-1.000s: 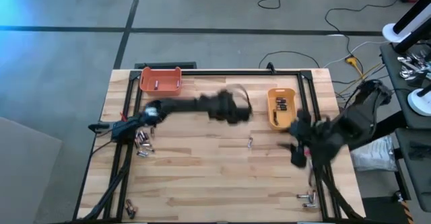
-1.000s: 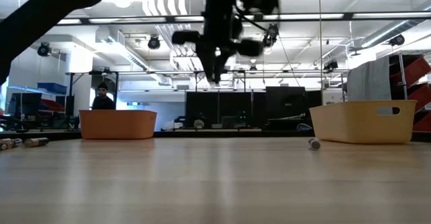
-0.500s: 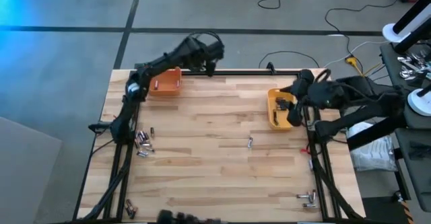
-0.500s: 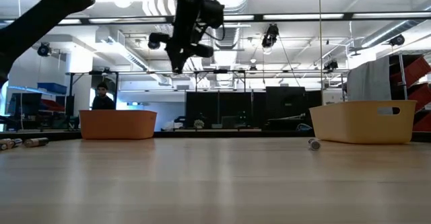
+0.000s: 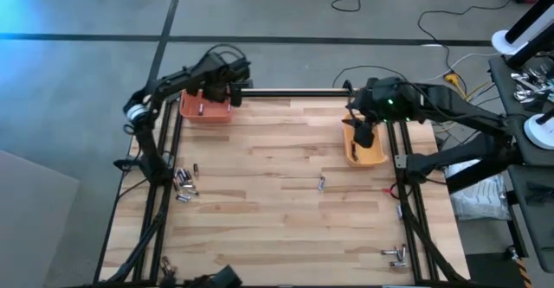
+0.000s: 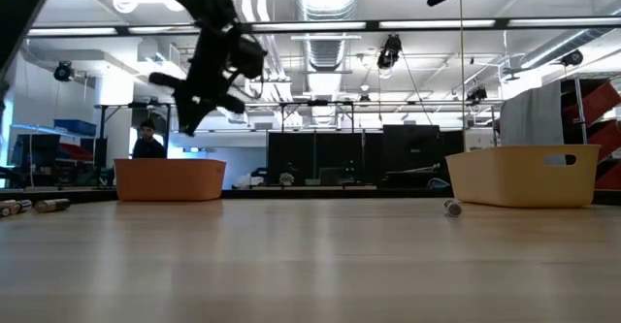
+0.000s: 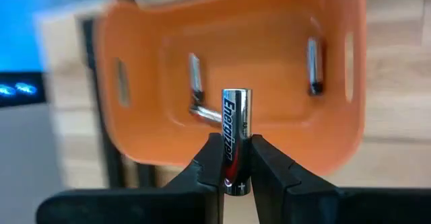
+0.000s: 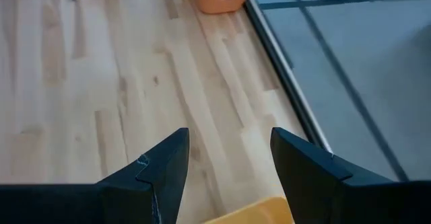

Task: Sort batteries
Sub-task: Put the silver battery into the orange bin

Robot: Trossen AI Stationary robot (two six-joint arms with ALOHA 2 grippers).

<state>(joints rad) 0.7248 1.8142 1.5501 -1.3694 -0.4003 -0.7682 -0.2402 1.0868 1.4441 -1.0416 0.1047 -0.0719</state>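
A: Left gripper (image 7: 232, 177) is up over the orange bin (image 7: 168, 42), fingers (image 7: 269, 170) pinched tight on a single battery (image 7: 236, 136). It stands upright between the pads, top half poking clear above the fingertips, Energizer lettering down its side.

B: So this looks like the drop-off step. Anything under it?

A: Directly past the fingertips is the bin floor, with about three silvery batteries (image 7: 313, 66) lying in it. From above, the gripper (image 5: 227, 85) hangs over the bin's far rim, well clear of the table.

B: And the right side?

A: Right gripper (image 8: 225, 157) has its fingers spread with nothing between them. It sits above the yellow bin (image 5: 377, 156), whose edge (image 8: 259, 210) peeks in just below the fingertips.

B: What's left to sort?

A: Plenty, I'd say. A loose cluster of batteries (image 5: 182, 182) lies by the table's left edge, one lone battery (image 5: 321, 182) mid-table, a few more at the near corners. All well away from either set of fingers.

B: Next move for the left?

A: My read: simply part the fingers and let it fall. It seems lined up with the bin already, though from that height the battery could bounce, so easing lower first might be safer.
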